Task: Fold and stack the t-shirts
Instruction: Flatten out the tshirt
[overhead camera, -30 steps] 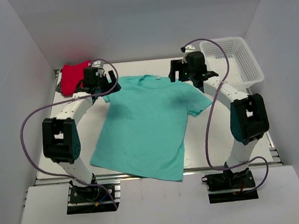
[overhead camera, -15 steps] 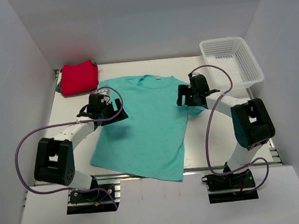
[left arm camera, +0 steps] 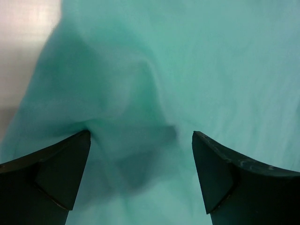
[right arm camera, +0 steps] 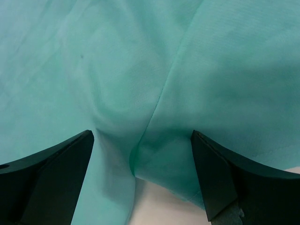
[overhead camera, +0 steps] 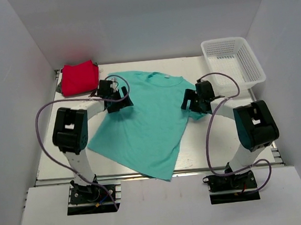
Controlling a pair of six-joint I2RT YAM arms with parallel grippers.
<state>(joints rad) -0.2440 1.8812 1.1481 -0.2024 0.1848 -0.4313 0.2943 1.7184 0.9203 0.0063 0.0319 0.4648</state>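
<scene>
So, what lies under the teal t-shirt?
Only the white table shows around the teal t-shirt. Anything beneath is covered. The left pincer and right pincer, both open, are above it.

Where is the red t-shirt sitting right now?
In the top external view, the red t-shirt lies at the far-left corner of the table, just left of the spread teal t-shirt, across from the white basket at far right.

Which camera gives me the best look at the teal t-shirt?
Top external: it shows the whole teal t-shirt spread out, collar to hem. The left wrist view shows only rumpled cloth at the open left tool; the right wrist view only a seam and cloth edge at the right tool.
</scene>
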